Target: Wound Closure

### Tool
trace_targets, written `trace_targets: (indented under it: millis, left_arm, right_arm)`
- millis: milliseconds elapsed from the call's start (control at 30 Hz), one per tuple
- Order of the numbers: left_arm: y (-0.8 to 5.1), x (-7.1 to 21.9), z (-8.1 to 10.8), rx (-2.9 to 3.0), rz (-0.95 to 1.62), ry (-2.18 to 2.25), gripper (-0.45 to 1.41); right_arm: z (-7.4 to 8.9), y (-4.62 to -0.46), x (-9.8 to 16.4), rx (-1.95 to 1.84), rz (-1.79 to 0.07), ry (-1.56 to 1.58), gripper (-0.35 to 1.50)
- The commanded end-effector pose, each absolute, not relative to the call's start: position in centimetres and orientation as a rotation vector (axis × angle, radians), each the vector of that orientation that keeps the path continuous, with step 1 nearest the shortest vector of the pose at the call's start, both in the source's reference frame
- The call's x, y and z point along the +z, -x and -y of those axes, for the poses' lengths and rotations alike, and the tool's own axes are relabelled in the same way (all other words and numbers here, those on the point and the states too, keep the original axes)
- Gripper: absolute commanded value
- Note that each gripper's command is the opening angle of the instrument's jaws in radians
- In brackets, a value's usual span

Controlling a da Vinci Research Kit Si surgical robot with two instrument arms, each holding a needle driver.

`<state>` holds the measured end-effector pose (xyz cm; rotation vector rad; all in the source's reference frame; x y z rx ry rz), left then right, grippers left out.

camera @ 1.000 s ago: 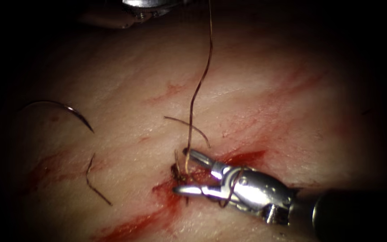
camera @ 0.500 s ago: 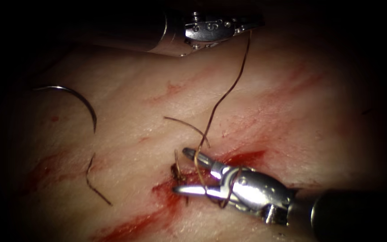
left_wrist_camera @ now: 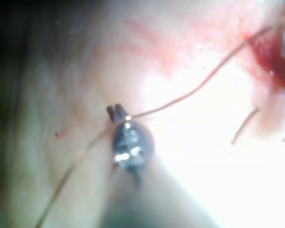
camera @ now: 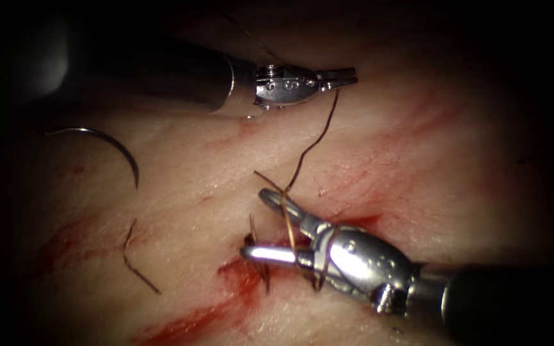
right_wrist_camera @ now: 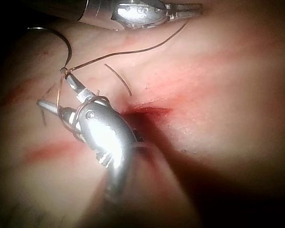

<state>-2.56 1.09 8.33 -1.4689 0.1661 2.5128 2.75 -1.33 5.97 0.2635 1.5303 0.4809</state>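
**Thread wrapped on the right tool, needle lying free**

Now the left arm's silver needle driver (camera: 347, 77) lies at the far side of the pale pork tissue (camera: 418, 166), and its two jaws are pressed together on the thin brown suture thread (camera: 312, 144). From there the thread runs down and toward the near side to the right arm's shiny steel needle driver (camera: 261, 224), which has its jaws spread apart over the cut (camera: 251, 247) and holds nothing between them. The thread is looped around the body of this right tool, just behind the jaws; this loop is also visible in the right wrist view. Compared with one second ago, the left tool has come lower and more to the right, so the strand from it is shorter and lies more slanted.

The dark curved steel needle (camera: 113, 146) rests on the tissue surface well to the left of the cut, outside the tissue, and no tool holds it. A short cut piece of thread (camera: 137, 259) lies near it, and red fluid (camera: 238, 282) marks the cut.

As a judgement, the stitch is already passed through the tissue and another knot is in preparation: the wrap exists, but a short thread end (camera: 254, 230) stands free at the cut, and a small tightened knot is visible there. The tying and the trimming seem left to do.
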Motion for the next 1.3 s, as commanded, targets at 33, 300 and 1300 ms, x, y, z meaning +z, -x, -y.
trace_targets:
  millis: [33, 300, 1300]
  left_arm:
    - [2.58, 8.4, -1.1, 2.514, -0.174, 1.465, -0.45]
    - [2.55, 8.3, -0.8, 2.518, -0.187, 1.449, -0.45]
    - [1.02, 6.7, 0.5, 2.457, -0.352, 1.319, -0.45]
  right_arm:
    - [1.3, -2.85, 6.0, 0.497, -1.547, -0.234, 1.41]
    - [1.1, -2.89, 5.9, 0.559, -1.576, -0.132, 1.43]
    - [1.1, -2.52, 6.0, 0.641, -1.517, 0.02, 1.46]
